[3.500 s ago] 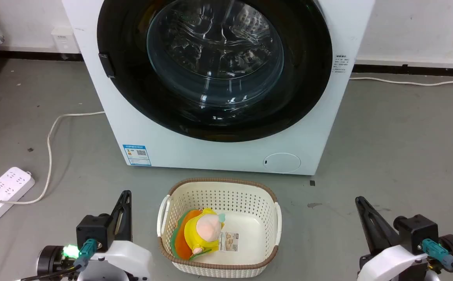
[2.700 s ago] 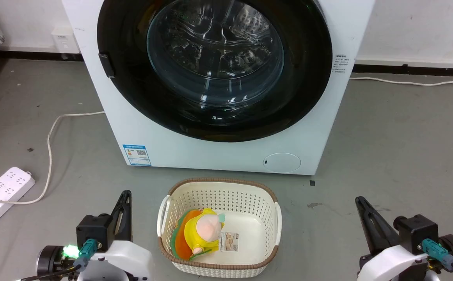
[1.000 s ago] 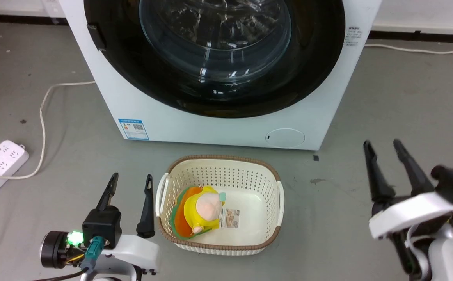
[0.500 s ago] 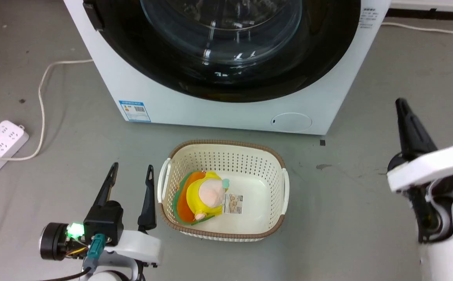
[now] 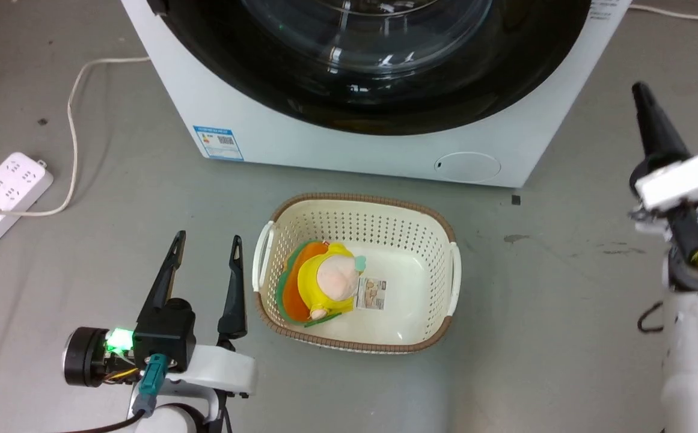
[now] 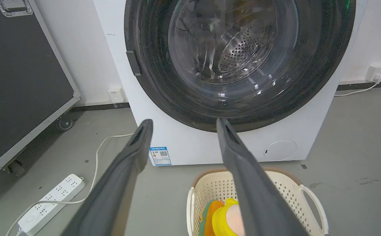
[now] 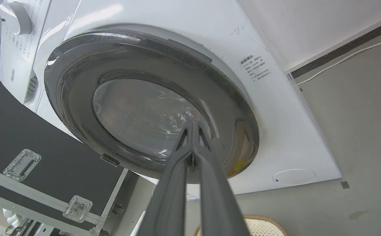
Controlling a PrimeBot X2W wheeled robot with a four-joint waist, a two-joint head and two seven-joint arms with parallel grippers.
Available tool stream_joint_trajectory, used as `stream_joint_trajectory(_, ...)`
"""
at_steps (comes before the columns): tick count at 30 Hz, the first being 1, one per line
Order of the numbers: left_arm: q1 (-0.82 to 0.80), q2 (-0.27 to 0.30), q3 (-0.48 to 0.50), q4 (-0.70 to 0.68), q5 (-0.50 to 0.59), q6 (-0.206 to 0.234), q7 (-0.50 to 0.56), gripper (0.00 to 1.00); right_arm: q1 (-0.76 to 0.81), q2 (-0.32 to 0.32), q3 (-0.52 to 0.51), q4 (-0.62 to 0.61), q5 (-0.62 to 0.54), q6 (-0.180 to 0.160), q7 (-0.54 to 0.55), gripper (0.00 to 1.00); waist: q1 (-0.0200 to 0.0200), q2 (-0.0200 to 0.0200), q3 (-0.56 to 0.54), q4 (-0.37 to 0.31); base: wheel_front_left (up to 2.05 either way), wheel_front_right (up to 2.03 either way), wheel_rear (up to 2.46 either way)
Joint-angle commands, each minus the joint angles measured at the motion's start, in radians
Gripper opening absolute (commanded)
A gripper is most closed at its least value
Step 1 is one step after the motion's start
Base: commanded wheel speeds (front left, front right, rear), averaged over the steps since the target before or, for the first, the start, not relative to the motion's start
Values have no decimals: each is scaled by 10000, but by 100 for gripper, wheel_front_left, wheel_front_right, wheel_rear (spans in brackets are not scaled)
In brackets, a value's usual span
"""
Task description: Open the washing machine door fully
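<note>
Overhead, the door (image 5: 385,108) sits shut on the machine; left jaws apart, right jaws together. Left wrist: a tab (image 6: 133,63) on its rim. Right wrist: jaws aim at the glass; better to hook that tab, then swing wide.

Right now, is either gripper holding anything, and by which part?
Nothing is held. The right gripper is shut on air, clear of the washing machine door; the left gripper is open beside the laundry basket, empty.

place: likely test lab | cues: grey floor (image 5: 535,337), flight case (image 6: 19,82), power strip (image 5: 0,192)
</note>
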Motion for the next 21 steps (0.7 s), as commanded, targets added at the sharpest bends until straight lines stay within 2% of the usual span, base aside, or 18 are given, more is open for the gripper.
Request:
stream_joint_trajectory(1, -200, 99, -52, -76, -32, 82, -117, 100, -518, 32, -160, 271, 331, -2, 110, 0, -1, 0, 94, 48, 0, 0, 0)
stream_joint_trajectory(13, -537, 228, -347, -312, -15, 341, -367, 100, -2811, -515, -657, 1790, 996, -3, 1078, 0, -1, 0, 818, 315, 0, 0, 0)
stream_joint_trajectory(20, -737, 278, -560, -439, 12, 466, -493, 100, -4009, -951, -1143, 3003, 1313, -3, 1618, 0, -1, 0, 1204, 510, 0, 0, 0)
stream_joint_trajectory(21, -782, 311, -612, -467, 13, 518, -535, 100, -4445, -1158, -1235, 3464, 1313, -3, 1776, 0, -1, 0, 1328, 563, 0, 0, 0)
